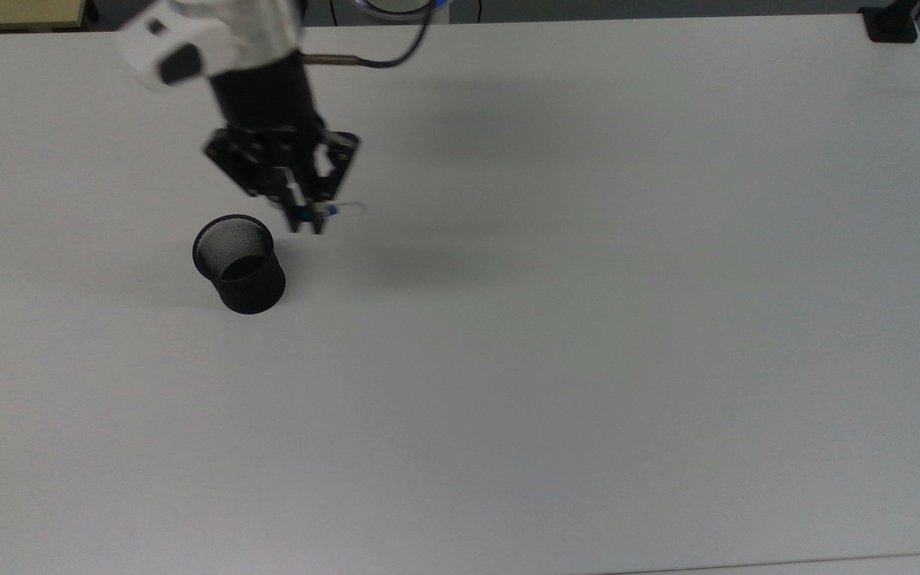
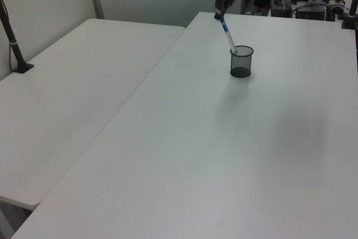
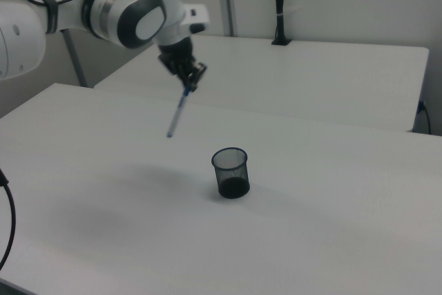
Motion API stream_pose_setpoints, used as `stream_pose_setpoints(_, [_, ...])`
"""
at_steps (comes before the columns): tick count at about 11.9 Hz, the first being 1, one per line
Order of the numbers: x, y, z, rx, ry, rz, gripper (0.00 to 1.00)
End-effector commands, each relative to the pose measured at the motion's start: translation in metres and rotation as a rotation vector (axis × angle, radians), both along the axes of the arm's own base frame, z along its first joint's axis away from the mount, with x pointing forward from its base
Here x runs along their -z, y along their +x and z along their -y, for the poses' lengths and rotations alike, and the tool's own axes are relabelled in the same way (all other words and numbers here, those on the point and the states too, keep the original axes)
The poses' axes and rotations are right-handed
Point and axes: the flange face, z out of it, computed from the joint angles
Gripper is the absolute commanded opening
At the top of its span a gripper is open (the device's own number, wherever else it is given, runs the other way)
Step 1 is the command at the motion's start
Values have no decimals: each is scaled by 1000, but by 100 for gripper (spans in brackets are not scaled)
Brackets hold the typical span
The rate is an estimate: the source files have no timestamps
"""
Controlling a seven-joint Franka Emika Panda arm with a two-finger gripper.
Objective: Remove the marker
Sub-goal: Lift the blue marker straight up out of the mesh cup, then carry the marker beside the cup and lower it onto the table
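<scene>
Cup (image 1: 238, 264): black mesh, upright on the white bench (image 1: 588, 319), mouth open, nothing seen inside; serves as landmark below.

Marker (image 3: 177, 114): white barrel, blue at the gripped end and on the label. Clear of the cup, held in the air above the bench. In the right view, up and to the right view's left of the cup, hanging slanted with the lower tip well above the bench. In the top view (image 1: 340, 210), foreshortened to a short stub up and to the top view's right of the cup rim. In the left view (image 2: 227, 34), lower end overlapping the cup rim by line of sight, though the other two views show it apart from the cup.

Gripper (image 1: 307, 214): black, jaws closed narrowly on the marker's upper end. Also in the right view (image 3: 188, 82) and at the left view's upper edge (image 2: 219, 14).

Arm (image 3: 131, 12): white and grey, joints plain in the right view; in the top view wrist and cable at the upper edge.

Second bench (image 2: 67, 93): white, beyond the cup's bench, with a black clamp post (image 2: 12, 37).
</scene>
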Motion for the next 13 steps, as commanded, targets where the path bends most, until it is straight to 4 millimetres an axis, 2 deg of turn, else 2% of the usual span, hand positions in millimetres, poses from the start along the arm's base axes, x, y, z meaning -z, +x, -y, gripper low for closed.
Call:
stream_pose_setpoints(1, [70,7,-71,-101,-7,-153,6])
stream_pose_setpoints(5, [154,20,-99,-177,-133,-266,11])
stream_pose_setpoints(6, [169,21,-102,-182,-142,-285,11])
stream_pose_setpoints(7, [175,21,-102,-180,-143,-292,11])
stream_pose_setpoints(9, [178,26,-108,-181,-146,-253,21])
stream_pose_setpoints(10, [190,30,-107,-178,-151,-243,24])
stream_pose_setpoints(12, [204,36,-108,-181,-164,-217,37])
stream_pose_setpoints(13, [206,36,-107,-183,-167,-218,49])
